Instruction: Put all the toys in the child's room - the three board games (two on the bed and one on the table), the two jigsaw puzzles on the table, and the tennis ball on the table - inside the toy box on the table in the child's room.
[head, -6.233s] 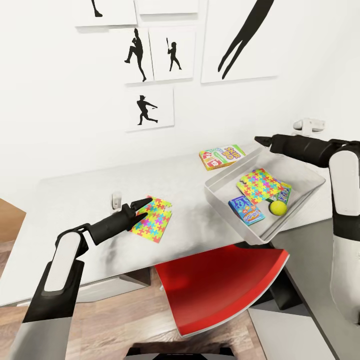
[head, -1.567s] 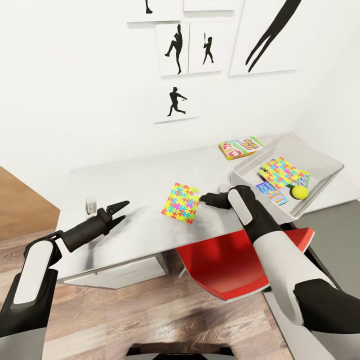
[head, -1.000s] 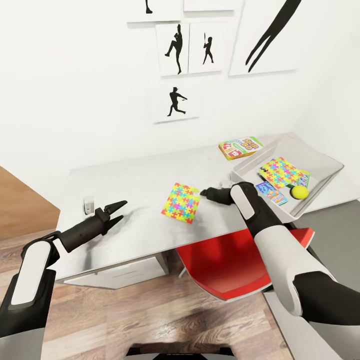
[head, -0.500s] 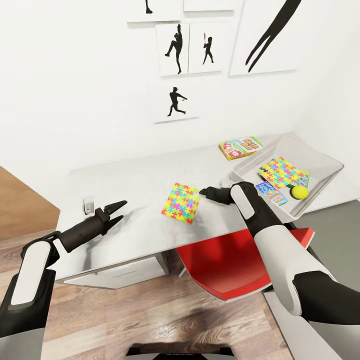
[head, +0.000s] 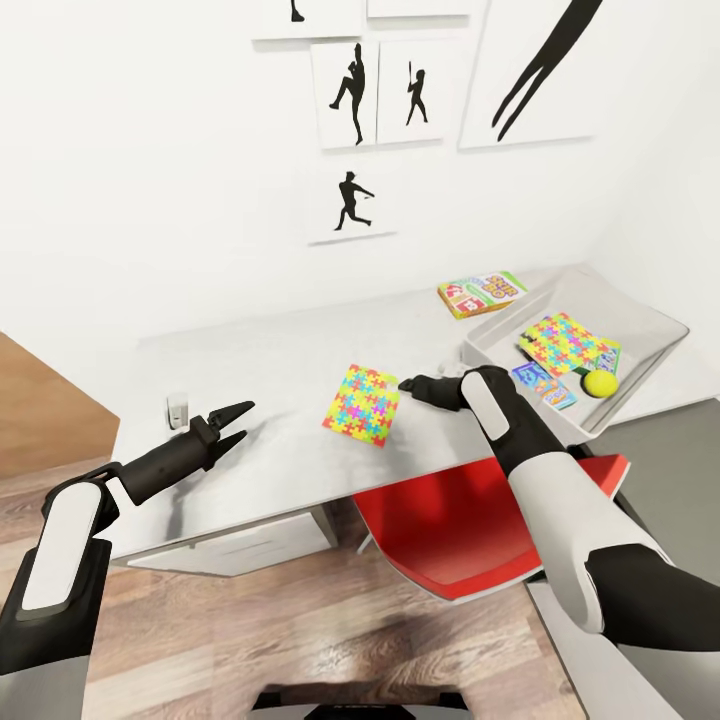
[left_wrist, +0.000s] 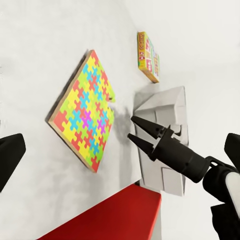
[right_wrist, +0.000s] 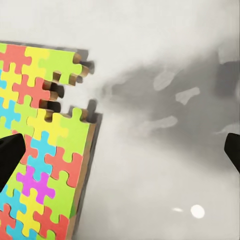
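A wood-plank floor (head: 250, 640) and a red chair seat (head: 450, 530) are seen nearest, below the pale table (head: 280, 360). At about 8 o'clock on the tabletop the left gripper (head: 232, 421) is held just above the surface, its jaws spread and empty. Near the centre a jigsaw puzzle (head: 363, 404) lies flat, and the right gripper (head: 405, 384) is poised just beside its 3 o'clock edge, jaws parted with nothing between them. At 2 o'clock the toy box (head: 640, 370) is seen, holding a second puzzle (head: 565, 342), the tennis ball (head: 600, 383) and a blue board game (head: 545, 386). Beyond, another board game (head: 482, 294) rests on the table. Baseball-player silhouettes (head: 350, 200) are hung on the white wall (head: 150, 150).
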